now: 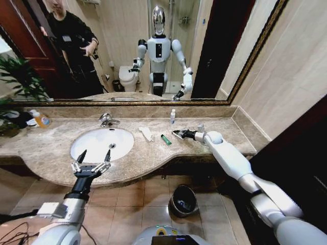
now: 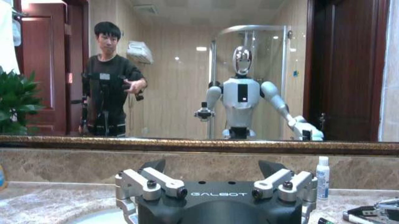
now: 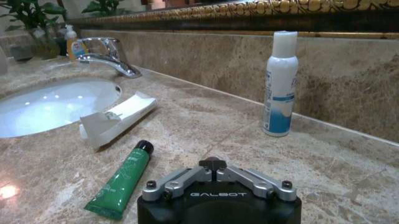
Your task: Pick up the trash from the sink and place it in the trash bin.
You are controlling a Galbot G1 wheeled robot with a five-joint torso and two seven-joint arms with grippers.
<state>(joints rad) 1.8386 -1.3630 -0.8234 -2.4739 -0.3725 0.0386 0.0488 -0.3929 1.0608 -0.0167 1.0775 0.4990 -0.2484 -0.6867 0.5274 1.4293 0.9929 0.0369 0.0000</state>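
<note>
Ahead, we see our right claw (image 1: 176, 133) pinched together, empty, on the marble surface (image 1: 214, 130) near the green tube (image 1: 166, 139); our left claw (image 1: 93, 159) spreads apart at the sink (image 1: 102, 144) front.

Along the back of the counter you have a wide mirror (image 1: 127, 51) in a gilded frame. A potted plant (image 1: 18, 81) stands at the far left, its leaves overhanging the marble. Just beside it sits an orange soap bottle (image 1: 41, 120). A white spray can (image 3: 279, 84) with a blue band stands upright against the backsplash. On the tiled floor (image 1: 133, 199), brown squares run under the counter.
</note>
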